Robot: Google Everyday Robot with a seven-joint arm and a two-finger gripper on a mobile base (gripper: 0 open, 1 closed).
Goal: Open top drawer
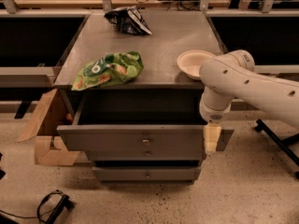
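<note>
The top drawer (107,138) is pulled far out from under the grey table (173,36). Its flat front sits low in the view, at about 6 o'clock. You can see the dark, plain inside behind it. A small knob (146,141) is in the middle of the front. The two smaller drawers (146,173) below it sit further back.

The tool (211,140) hangs at the right end of the drawer front, at about 4 o'clock. It is touching that end or just in front of it; I cannot tell which. I also cannot tell if the tool is open or closed. The big white arm (243,85) comes in from 3 o'clock.

On the table lie a green snack bag (108,70) at 10 o'clock, a dark snack bag (127,20) at 12 o'clock and a white bowl (190,62) at 2 o'clock. A cardboard box (46,125) stands on the floor at 8 o'clock.

I think the opening is done, or very nearly done. Next, the tool should come away from the drawer front. It should go gently, so it does not push the drawer back in or bump the bowl near the table edge.
</note>
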